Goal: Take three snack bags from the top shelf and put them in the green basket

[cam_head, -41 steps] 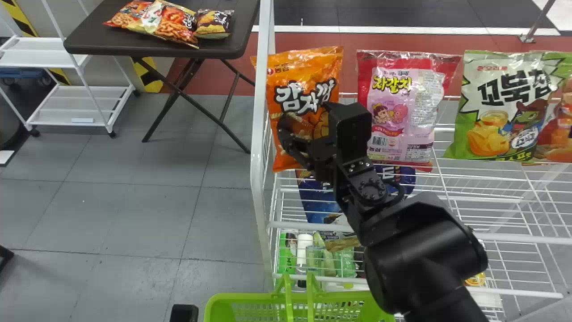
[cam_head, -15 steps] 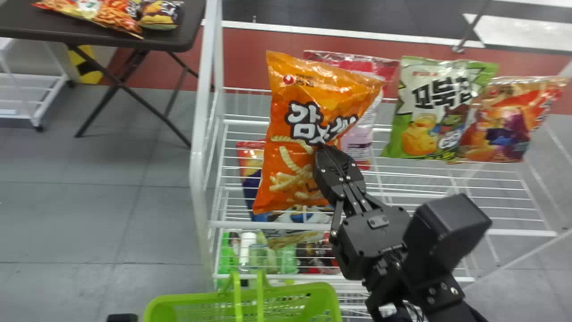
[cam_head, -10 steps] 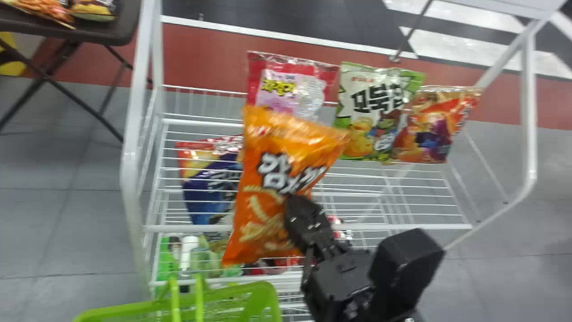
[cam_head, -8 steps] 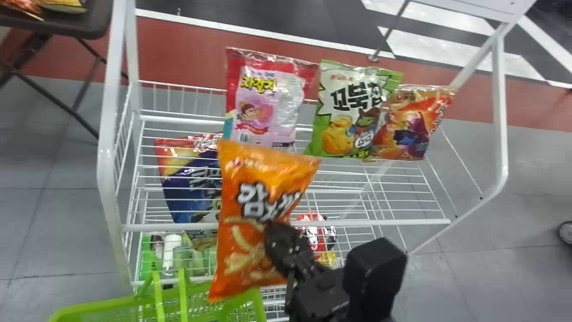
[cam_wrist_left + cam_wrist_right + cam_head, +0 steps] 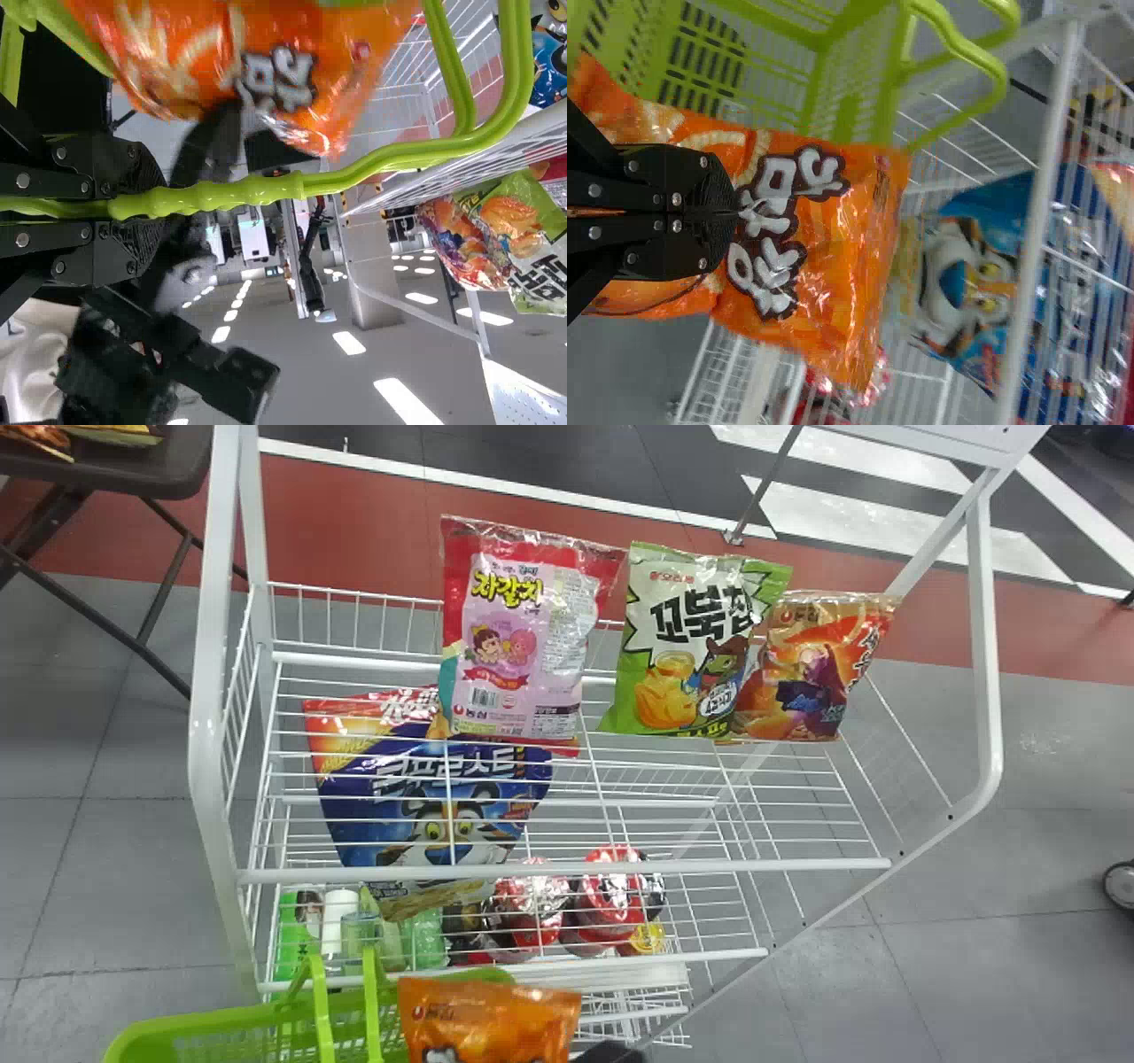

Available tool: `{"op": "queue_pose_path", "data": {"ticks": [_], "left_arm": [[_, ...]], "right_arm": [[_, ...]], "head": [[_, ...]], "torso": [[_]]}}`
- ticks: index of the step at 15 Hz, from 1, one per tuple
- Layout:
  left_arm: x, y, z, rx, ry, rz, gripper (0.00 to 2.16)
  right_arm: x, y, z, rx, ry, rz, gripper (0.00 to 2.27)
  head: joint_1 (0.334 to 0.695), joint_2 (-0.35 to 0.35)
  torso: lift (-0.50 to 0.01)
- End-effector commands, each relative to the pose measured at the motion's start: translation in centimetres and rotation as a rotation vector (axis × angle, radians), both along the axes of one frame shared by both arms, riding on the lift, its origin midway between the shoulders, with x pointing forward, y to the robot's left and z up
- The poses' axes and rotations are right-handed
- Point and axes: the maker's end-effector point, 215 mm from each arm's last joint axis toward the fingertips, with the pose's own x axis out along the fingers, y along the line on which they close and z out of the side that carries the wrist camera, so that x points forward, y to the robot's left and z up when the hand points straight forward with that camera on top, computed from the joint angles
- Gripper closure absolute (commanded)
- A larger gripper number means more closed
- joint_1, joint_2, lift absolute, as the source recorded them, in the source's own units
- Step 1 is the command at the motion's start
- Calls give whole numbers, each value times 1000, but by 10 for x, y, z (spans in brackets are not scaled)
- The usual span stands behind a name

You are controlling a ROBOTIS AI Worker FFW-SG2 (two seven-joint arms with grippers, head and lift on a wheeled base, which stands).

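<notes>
Orange snack bag (image 5: 492,1023) hangs in the grip of the right pincer (image 5: 613,1053), at the bottom edge of the head view, close to the green basket (image 5: 195,1017) and in front of the white rack (image 5: 567,865). In the right wrist view the right pincer (image 5: 735,212) is closed on the bag's printed front, pinching up a fold of it, and part of the basket shows behind the bag. Whether the bag is over the basket's opening or just past its rim, I cannot tell. The left pincer (image 5: 146,205) is clamped around one of the basket's handles.

Three bags stand in a row on the top shelf: a pink-and-red bag (image 5: 523,638) on the left, a green-and-white bag (image 5: 687,646) in the middle, and a red-orange bag (image 5: 806,669) on the right, partly behind its neighbor. Below that shelf, seen through the wires, is a blue bag with a tiger face (image 5: 438,806). Red packages (image 5: 611,895) sit lower down, with a white bottle (image 5: 337,921) and a green bottle (image 5: 295,939) to their left. At the far left, more snack bags (image 5: 115,434) lie on a dark tabletop (image 5: 133,469).
</notes>
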Motion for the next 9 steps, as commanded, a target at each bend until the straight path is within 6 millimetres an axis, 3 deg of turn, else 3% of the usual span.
{"op": "queue_pose_path", "data": {"ticks": [1, 4, 5, 7, 8, 9], "left_arm": [[1, -1, 0, 1, -3, -3, 2142], [-1, -4, -1, 3, 0, -5, 2142], [-1, -4, -1, 4, -1, -5, 2142], [-4, -5, 0, 2, 3, -8, 2142], [-5, -6, 1, 0, 3, -9, 2142], [-6, -6, 1, 1, 3, -10, 2142]], "right_arm": [[-8, 32, -5, 102, 25, 35, 2196], [5, 59, 16, 224, -32, 46, 2196], [6, 62, 17, 227, -31, 49, 2196], [3, 59, 0, 211, 3, 51, 2121], [-4, 57, -16, 192, 51, 55, 1889], [-13, 54, -30, 176, 106, 59, 1494]], "head": [[695, -350], [695, -333], [695, -305], [695, -253], [695, -240], [695, -246]], "torso": [[-44], [-44], [-44], [-44], [-44], [-44]]}}
